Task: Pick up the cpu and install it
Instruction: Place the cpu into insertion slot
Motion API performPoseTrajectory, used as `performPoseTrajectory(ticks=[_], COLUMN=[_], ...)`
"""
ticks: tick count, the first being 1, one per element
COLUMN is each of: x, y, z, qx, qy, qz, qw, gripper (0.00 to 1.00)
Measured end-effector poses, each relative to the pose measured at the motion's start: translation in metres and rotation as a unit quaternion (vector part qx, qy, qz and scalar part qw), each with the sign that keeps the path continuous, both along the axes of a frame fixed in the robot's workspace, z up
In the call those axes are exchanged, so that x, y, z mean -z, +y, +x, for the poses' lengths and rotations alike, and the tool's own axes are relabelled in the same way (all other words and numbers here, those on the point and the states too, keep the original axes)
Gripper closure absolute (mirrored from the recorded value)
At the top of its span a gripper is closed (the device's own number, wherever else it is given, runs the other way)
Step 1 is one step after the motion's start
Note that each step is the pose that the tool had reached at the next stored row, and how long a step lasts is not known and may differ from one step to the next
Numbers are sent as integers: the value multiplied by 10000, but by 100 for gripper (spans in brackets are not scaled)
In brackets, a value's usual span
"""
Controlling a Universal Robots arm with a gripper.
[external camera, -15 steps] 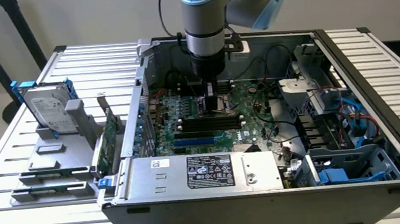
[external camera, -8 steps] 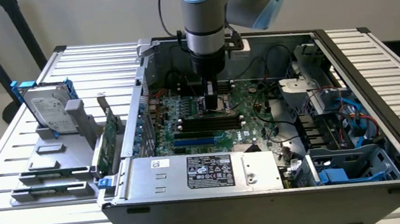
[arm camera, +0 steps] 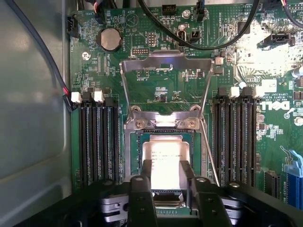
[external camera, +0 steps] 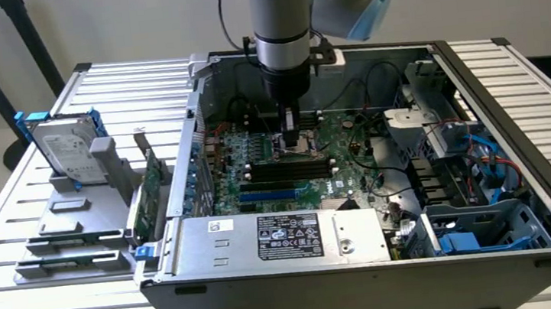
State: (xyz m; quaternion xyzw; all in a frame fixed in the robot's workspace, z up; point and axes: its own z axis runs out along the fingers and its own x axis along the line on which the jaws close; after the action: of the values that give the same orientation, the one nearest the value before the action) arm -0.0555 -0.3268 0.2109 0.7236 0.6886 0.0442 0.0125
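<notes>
The cpu [arm camera: 165, 149], a small square chip with a shiny silver top, lies flat in the motherboard socket [arm camera: 135, 156]. The socket's metal load plate [arm camera: 165, 64] is swung up and open behind it. My gripper [arm camera: 165, 163] hangs straight down over the socket; its two dark fingers [arm camera: 147, 170] stand over the chip's near part with a narrow gap between them, and bright metal shows through that gap. I cannot tell whether the fingers touch the chip. In the exterior view the gripper [external camera: 292, 141] is low inside the open computer case, just over the socket.
Black memory slots [arm camera: 97, 142] flank the socket on both sides. Black cables [arm camera: 189, 45] loop above the board. The power supply [external camera: 284, 238] fills the case's near side. A hard drive with blue rails [external camera: 68, 149] stands on a grey holder [external camera: 73, 222] outside the case.
</notes>
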Motion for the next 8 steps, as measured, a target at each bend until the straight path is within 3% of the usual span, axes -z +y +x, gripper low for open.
performPoseTrajectory(ticks=[3, 8], x=[-4, -5], y=[0, 0], z=[-19, -114], qx=[-1, -18], qy=[-1, 6], qz=[8, 23], qw=[10000, 10000], gripper=[82, 89])
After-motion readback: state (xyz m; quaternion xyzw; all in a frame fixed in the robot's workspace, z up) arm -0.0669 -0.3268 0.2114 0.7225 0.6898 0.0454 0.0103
